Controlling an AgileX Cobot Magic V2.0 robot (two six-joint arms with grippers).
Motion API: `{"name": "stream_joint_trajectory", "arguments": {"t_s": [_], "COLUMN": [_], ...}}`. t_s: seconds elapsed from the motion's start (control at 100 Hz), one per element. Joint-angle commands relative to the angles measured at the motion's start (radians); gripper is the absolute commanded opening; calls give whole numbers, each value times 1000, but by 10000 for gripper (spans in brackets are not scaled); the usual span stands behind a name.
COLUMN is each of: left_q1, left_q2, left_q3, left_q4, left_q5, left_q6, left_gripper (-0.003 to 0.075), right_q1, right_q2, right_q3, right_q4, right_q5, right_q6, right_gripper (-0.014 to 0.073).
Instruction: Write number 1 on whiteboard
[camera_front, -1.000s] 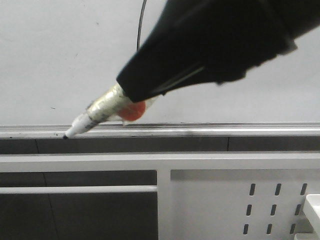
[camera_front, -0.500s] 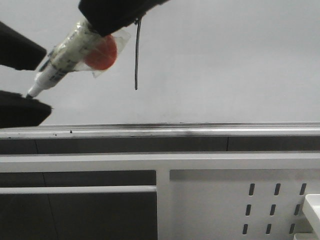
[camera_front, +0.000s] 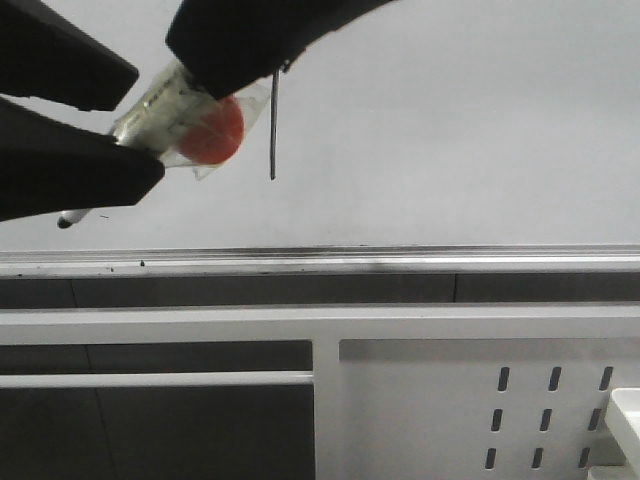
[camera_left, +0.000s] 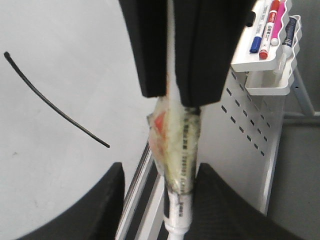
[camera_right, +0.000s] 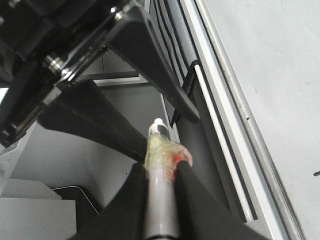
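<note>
The whiteboard (camera_front: 450, 120) fills the upper front view, with its silver ledge (camera_front: 400, 262) below. The number 1 (camera_front: 273, 130) is a thin dark stroke on it; it also shows in the left wrist view (camera_left: 55, 107). My right gripper (camera_front: 200, 70) is shut on a white marker (camera_front: 175, 105) wrapped in clear tape with a red patch, seen close in its own view (camera_right: 160, 165). The marker's dark tip (camera_front: 65, 220) points down-left. My left gripper (camera_front: 148, 122) is open with the marker's front between its fingers (camera_left: 115, 210); the marker lies against one finger.
A white perforated metal panel (camera_front: 480, 400) and white frame bars (camera_front: 200, 325) stand below the ledge. A white holder (camera_left: 265, 35) with several coloured markers hangs on the panel. A white tray corner (camera_front: 625, 410) shows at the right edge.
My right gripper lifted the marker from the ledge up and left, uncovering the stroke. My left gripper came in from the left, and its open fingers now stand around the marker's front.
</note>
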Motion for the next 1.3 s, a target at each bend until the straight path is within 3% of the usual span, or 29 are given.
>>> {"name": "stream_joint_trajectory", "arguments": {"t_s": [0.0,0.09,0.2,0.58,0.64,0.77,0.82,1.01,1.15,1.29], "left_q1": [-8,-8,-8,-8,-8,-8,-8,-8,-8,-8], "left_q2": [-6,-6,-6,-6,-6,-6,-6,-6,-11,-5], "left_q3": [-37,-37,-37,-37,-37,-37,-37,-26,6,32], "left_q4": [46,44,44,44,44,44,44,54,147,188], "left_q5": [18,18,18,18,18,18,23,101,125,237], "left_q6": [-49,-74,-74,-78,-110,-199,-239,-430,-576,-757], "left_gripper": [283,193,-22,-20,-20,-20,-20,-20,-20,-20], "right_q1": [4,4,4,4,4,4,4,-27,-94,-171], "right_q2": [-21,-22,-22,-22,-22,-22,-22,-53,-118,-184], "right_q3": [-34,-34,-34,-37,-50,-95,-118,-171,-171,-171], "right_q4": [11,11,11,39,39,22,15,-40,-51,-51], "right_q5": [-52,-58,-60,-103,-95,-119,-121,-128,-131,-129], "right_q6": [-10,-10,-10,-8,-8,-8,-8,-8,-8,-8], "right_gripper": [-69,-69,-69,-44,80,557,665,559,465,408]}}
